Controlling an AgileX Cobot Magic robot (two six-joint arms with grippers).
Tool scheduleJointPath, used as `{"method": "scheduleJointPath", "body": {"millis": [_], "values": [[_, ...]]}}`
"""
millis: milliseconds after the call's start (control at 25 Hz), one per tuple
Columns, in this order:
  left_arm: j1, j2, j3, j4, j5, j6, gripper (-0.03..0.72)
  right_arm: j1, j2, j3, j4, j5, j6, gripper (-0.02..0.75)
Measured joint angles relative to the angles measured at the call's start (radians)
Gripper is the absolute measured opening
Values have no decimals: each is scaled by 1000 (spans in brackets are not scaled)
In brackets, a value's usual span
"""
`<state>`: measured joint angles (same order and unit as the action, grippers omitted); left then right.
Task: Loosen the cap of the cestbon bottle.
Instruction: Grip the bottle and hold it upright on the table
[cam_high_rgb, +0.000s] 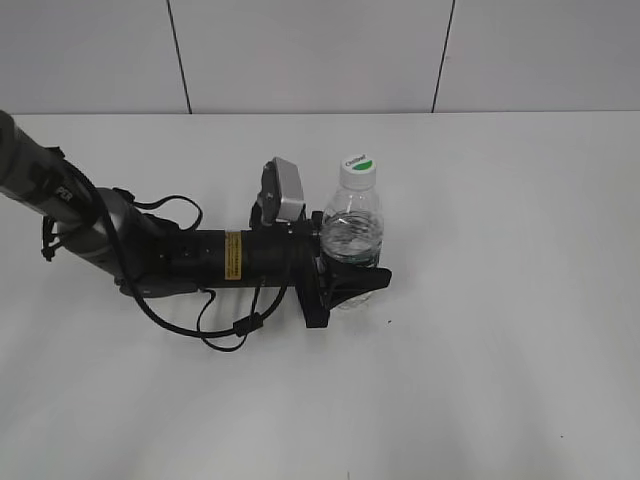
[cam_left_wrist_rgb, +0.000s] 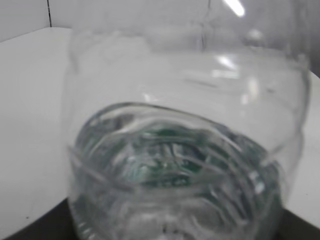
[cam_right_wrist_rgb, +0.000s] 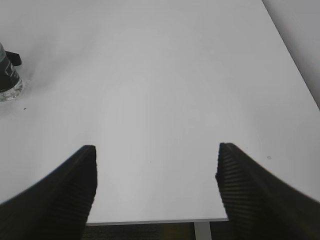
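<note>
At the near edge of the table (cam_high_rgb: 520, 380), low in the right wrist view, the right gripper (cam_right_wrist_rgb: 155, 190) hangs with its two ribbed fingers (cam_right_wrist_rgb: 65, 190) spread wide and nothing between them — only bare white surface ahead. It does not show in the exterior view at all. Further in, at the middle of that view, the left arm (cam_high_rgb: 200, 255) lies low along the table from the left, and the left gripper (cam_high_rgb: 350, 280) is closed around the lower body of the bottle (cam_high_rgb: 353, 235). The bottle stands upright, part full of water, and fills the left wrist view from edge to edge. Its cap (cam_high_rgb: 357, 172) is on top, white with a green patch, untouched and free of either arm.

My reading: the bottle is braced, and the twisting has not begun. The next move falls to the idle right arm — travel in over the bottle, come down around the cap, close, and turn while the left holds firm.
</note>
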<state>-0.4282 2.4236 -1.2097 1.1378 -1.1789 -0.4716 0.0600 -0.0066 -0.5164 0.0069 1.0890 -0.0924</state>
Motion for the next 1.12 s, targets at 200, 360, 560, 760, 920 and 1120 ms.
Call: {"method": "scheduleJointPath", "body": {"millis": [200, 360, 560, 760, 920, 1120], "values": [[0, 5, 0, -1, -12, 3, 406, 0, 0, -4, 0, -5, 11, 569], [0, 5, 0, 0, -12, 3, 406, 0, 38, -31, 14, -28, 61, 569], [0, 5, 0, 6, -14, 4, 406, 0, 236, -48, 113, -48, 79, 569], [0, 5, 0, 10, -15, 5, 406, 0, 462, -99, 240, -72, 75, 569], [0, 5, 0, 12, -15, 6, 402, 0, 687, -218, 312, -34, 85, 569], [0, 5, 0, 13, -19, 6, 402, 0, 1008, -463, 341, 103, 104, 567]]}}
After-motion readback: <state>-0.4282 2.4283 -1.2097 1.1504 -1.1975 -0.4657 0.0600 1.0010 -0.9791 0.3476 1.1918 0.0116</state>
